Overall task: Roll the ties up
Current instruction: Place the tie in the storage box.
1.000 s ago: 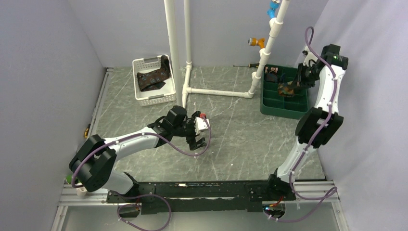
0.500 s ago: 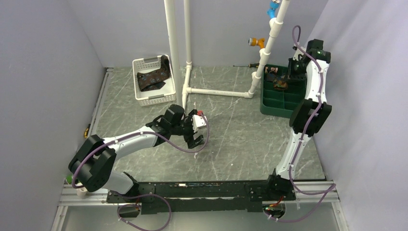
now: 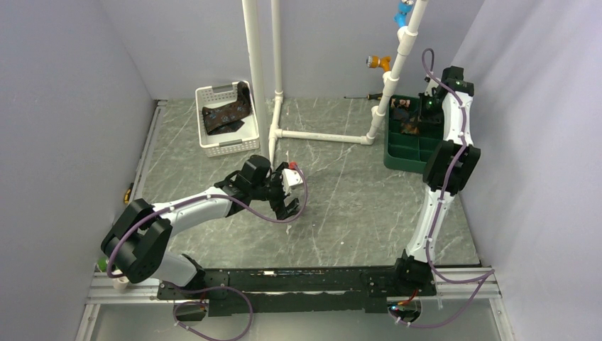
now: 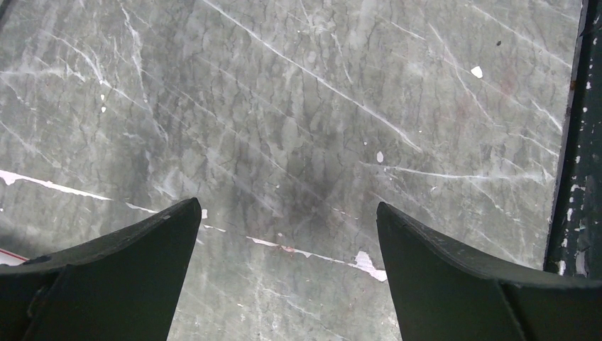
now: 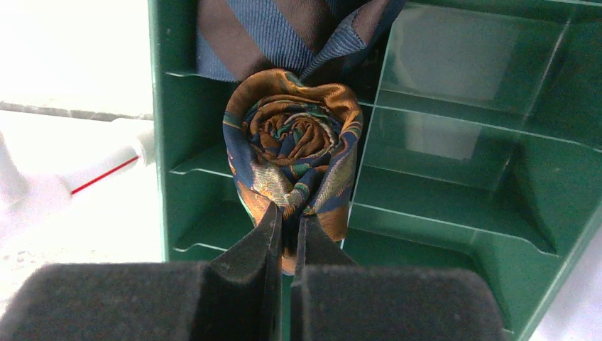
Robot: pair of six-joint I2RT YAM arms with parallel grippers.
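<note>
Over the 9 o'clock column of a dark green plastic divided tray [image 5: 165, 106], a rolled tie [image 5: 291, 142] of dark brown fabric mottled orange, teal and navy shows its tight spiral face to the right wrist camera. Whether its underside rests on the compartment floor cannot be told. The right gripper [image 5: 287, 222] is pinched onto the roll's lower edge at 6 o'clock, its two black fingers almost meeting with a fold of fabric between them. At 12 o'clock from the roll, in the next compartment along, lies a striped tie [image 5: 266, 35] in blue and brown, its cloth touching the top of the roll. The compartments toward 3 o'clock of the roll show only bare green floor.

From above, the tray sits at about 2 o'clock on the grey-green marbled table [image 3: 355, 206], beside the foot of a white plastic pipe frame [image 3: 319, 135], with the right arm standing tall and folded over it.

At 11 o'clock on the table, well apart from the tray, a white slotted plastic basket [image 3: 228, 147] holds a patterned tie [image 3: 226, 116], dark brown with small pale motifs, lying loose and partly draped up the basket's far wall.

Near the table's middle, the left gripper [image 4: 287, 213] hangs low over bare tabletop with its black fingers spread wide and nothing between them.
</note>
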